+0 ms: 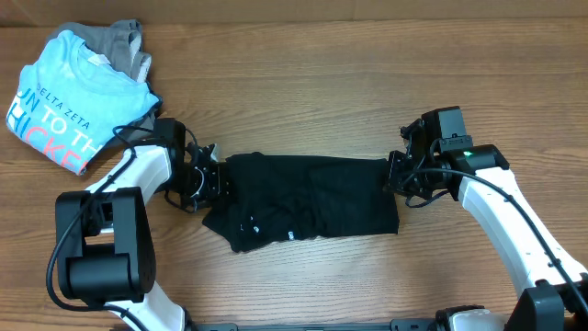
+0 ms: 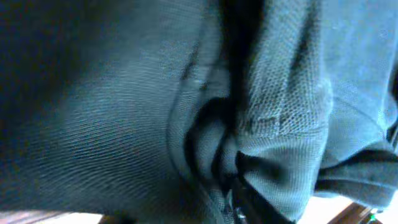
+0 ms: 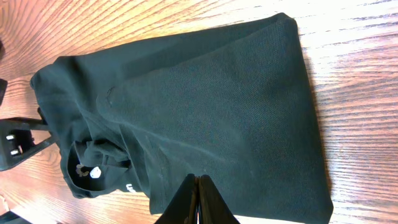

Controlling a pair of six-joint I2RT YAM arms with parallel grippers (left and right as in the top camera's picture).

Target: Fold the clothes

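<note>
- Black T-shirt (image 2: 124, 112) cloth fills the left wrist lens. From overhead it lies mid-desk (image 1: 322, 74) as a long band, already folded lengthwise and spread between both arms.
- Light blue T-shirt (image 1: 64, 101) sits on the grey garment (image 1: 124, 41) at the far left corner, well apart from the work.
- Right gripper (image 3: 198, 199) is above the band's right edge, fingers pressed together and empty.
- Left gripper (image 1: 209, 179) is at the bunched left end, its fingers buried in cloth; I cannot tell if they clamp.
- Tiny white label (image 3: 94, 172) shows near the crumpled end.
- I reckon we're mid-fold. Next calls for lifting one end across to the other and keeping the edges aligned.
</note>
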